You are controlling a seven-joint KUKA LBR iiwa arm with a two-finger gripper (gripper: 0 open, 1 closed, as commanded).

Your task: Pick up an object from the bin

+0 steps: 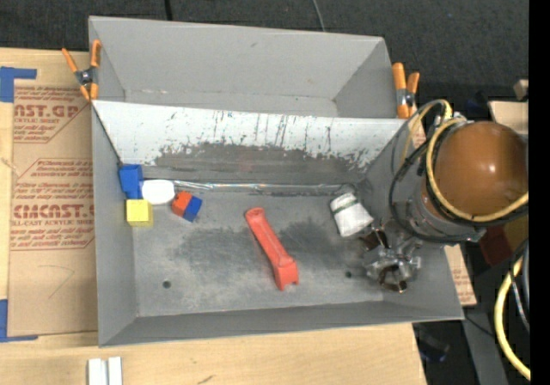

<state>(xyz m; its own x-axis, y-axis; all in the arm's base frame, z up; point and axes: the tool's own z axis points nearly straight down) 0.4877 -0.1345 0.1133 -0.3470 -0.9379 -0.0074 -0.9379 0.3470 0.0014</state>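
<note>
Grey bin [258, 74], few loose things on its floor. We see the gripper [392, 268] low at the bin's right wall, near the front right corner; we cannot tell how far open it is or whether it has anything.

Red bar [271, 247] lies flat mid-floor, slanted, thicker at its front end. We judge it rigid, light plastic, best pinched across the narrow middle.

White stubby cylinder [350, 215] is nearest the gripper, just beside it toward the back, tilted. It is likely light, hard and smooth, so it may roll or slip; we would grip across its round body.

Along the left wall is a cluster: blue block [130, 180], white oval piece [157, 192], yellow block [138, 212] and small orange-and-blue piece [186, 204]. They sit close together, look light and stiff, and their flat faces suit a pinch.
</note>
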